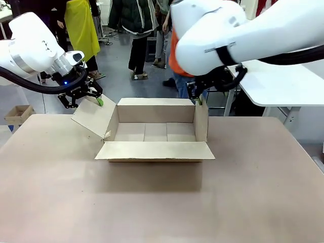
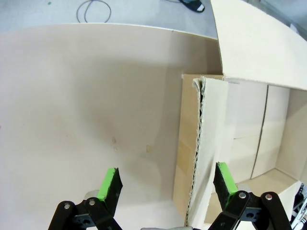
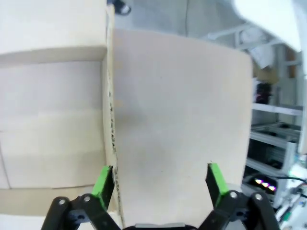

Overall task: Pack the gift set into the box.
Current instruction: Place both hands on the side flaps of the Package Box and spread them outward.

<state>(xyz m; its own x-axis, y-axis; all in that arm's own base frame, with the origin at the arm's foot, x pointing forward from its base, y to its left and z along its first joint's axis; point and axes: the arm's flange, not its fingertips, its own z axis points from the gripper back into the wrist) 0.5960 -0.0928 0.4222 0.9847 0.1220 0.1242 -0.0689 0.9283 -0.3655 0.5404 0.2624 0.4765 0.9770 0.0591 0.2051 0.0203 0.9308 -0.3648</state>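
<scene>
box flaps within left gripper, right gripper

1. The box is open from above, so a pincer can go in from the top.
2. The right flap stands upright and the left flap leans outward; both block entry from the sides.
3. The left pincer and the right pincer hang at these flaps, jaws wide.
4. The worktop before the box is free.

One box, two end effectors, one table, one small carton
</scene>
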